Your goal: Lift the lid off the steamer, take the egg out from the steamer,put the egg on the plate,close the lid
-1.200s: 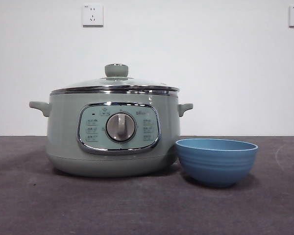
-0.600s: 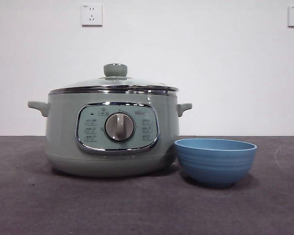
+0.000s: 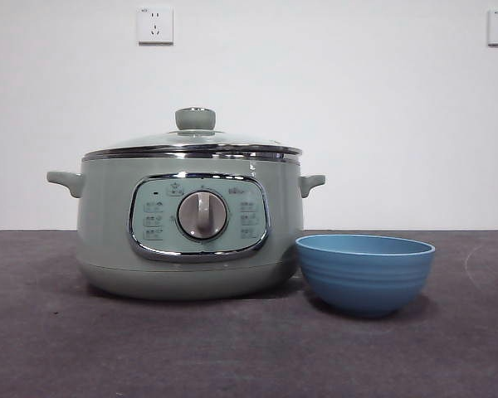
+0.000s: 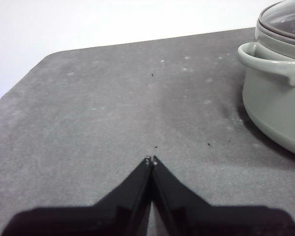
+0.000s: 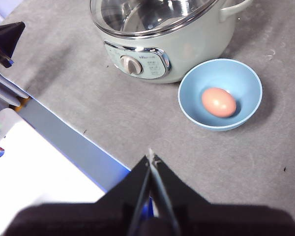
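Both grippers, left (image 4: 151,160) and right (image 5: 151,158), are pinched closed, holding nothing, well clear; egg (image 5: 219,102) sits in the bowl (image 3: 366,272) just beside the pot (image 3: 189,224); lid (image 3: 192,143) is on; task looks finished, nothing left afaict.

Left gripper (image 4: 151,160): jaws closed tip to tip, empty, low over the table beside the steamer (image 4: 278,98). Right gripper (image 5: 151,160): jaws closed, empty, high above the table, clear of the steamer.
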You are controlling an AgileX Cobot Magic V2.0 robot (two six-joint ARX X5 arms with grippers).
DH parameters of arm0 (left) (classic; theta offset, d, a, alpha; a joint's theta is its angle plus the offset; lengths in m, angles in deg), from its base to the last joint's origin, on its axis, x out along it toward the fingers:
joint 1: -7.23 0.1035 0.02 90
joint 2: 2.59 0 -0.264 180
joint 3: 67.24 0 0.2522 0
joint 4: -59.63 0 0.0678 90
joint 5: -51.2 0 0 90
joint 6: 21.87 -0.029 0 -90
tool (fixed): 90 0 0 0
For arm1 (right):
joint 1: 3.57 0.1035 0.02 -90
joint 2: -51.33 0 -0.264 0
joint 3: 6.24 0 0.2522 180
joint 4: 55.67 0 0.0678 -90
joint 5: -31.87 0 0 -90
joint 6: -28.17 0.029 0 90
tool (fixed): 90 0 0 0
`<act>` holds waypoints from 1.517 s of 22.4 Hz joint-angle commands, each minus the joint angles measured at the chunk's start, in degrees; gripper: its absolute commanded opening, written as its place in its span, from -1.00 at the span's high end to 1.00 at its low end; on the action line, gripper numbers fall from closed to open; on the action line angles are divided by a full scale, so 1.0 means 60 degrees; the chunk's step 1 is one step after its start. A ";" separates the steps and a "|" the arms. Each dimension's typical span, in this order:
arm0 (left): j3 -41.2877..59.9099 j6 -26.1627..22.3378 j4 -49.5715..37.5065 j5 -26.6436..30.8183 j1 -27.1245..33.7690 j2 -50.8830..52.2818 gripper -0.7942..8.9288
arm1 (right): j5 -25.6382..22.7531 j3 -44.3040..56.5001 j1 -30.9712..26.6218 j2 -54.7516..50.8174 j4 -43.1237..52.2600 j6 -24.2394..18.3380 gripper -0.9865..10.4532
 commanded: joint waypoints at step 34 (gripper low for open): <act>0.0128 0.0062 -0.0022 0.0018 0.0025 0.0025 0.84 | -0.0025 0.8950 -0.3748 -0.6196 0.7792 -0.0787 0.83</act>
